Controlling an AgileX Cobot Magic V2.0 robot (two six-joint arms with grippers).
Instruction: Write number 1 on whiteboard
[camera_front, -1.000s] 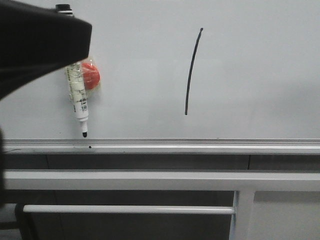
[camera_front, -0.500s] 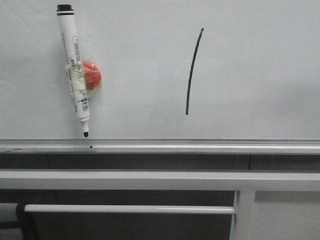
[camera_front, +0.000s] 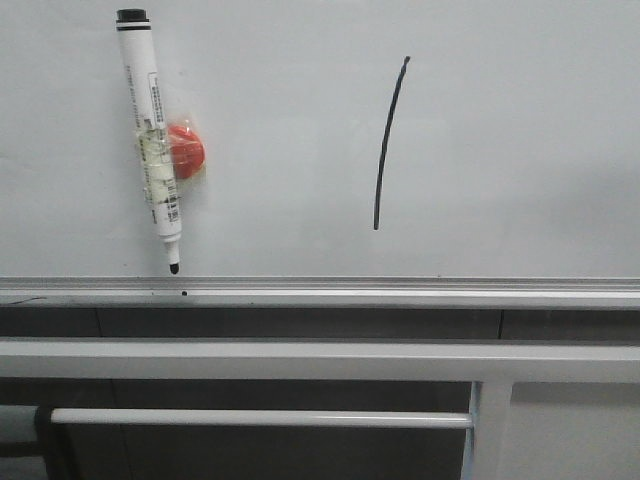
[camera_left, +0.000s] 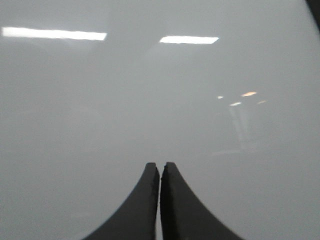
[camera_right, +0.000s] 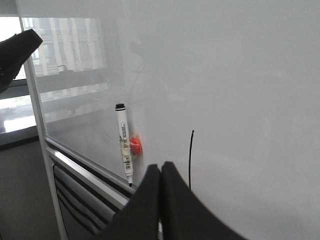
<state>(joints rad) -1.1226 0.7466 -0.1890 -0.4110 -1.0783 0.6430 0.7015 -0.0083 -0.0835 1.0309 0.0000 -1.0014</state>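
Whiteboard (camera_front: 520, 150) fills front view, silver bottom rail along lower edge, grey frame bars (camera_front: 300, 360) below. Number 1 (camera_front: 389, 140) drawn right of board centre: thin black, slightly curved, near-vertical stroke. Marker pen (camera_front: 150, 140) on board well left of stroke, tip down just above rail, red magnet (camera_front: 186, 151) touching its right side. Left gripper (camera_left: 160, 170) pressed together, holding nothing, facing bare board. Right gripper (camera_right: 161, 172) pressed together, empty, back from board.
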